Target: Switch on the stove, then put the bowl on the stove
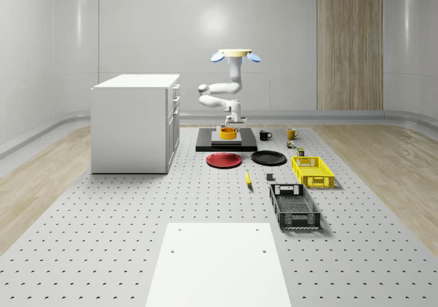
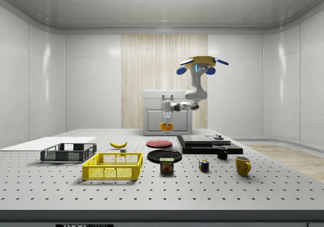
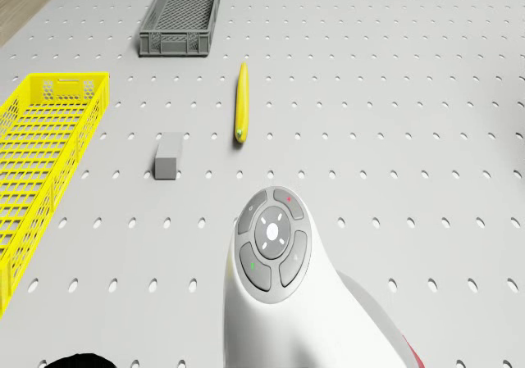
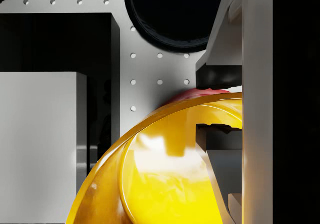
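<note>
We hover our drone (image 1: 235,52) above the flat black stove (image 1: 226,143), our gripper (image 2: 166,120) clamped on the glossy yellow bowl (image 2: 166,126) just beneath it; only carrying it over the stove and setting it down remains.

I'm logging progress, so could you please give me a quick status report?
Drone hovering over stove. Hand shut on bowl rim, bowl held in front of stove. Nothing in the way.
</note>
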Tool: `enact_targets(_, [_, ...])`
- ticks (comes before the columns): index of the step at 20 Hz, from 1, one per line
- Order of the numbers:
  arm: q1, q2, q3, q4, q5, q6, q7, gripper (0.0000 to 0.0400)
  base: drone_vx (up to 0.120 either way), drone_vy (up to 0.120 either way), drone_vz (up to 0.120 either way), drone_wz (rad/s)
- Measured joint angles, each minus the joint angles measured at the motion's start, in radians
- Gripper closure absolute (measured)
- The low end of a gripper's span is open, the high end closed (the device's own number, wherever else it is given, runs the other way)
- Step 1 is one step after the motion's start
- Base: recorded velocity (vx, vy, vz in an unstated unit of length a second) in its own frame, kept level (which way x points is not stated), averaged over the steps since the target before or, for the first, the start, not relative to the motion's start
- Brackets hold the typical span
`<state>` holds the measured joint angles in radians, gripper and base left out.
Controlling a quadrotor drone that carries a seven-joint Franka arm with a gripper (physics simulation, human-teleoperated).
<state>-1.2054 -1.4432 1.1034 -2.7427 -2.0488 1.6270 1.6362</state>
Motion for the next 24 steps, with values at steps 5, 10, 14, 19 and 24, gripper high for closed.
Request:
enact_targets(5, [0.0,0.0,0.0,0.0,0.0,0.0,0.0,0.03,-0.12,-0.08,-0.016,0.0])
enact_targets(10, [0.0,0.001,0.0,0.0,0.0,-0.001,0.0,0.03,-0.12,0.0,0.0,0.0])
enact_targets(14, [0.001,0.001,0.0,0.0,-0.001,-0.001,0.0,0.03,-0.12,-0.03,0.0,0.0])
enact_targets(19, [0.001,0.001,0.0,0.0,-0.001,-0.001,-0.001,0.03,-0.12,0.024,0.0,0.0])
enact_targets(24, [0.001,0.002,0.0,0.0,-0.001,-0.002,-0.001,0.03,-0.12,0.0,0.0,0.0])
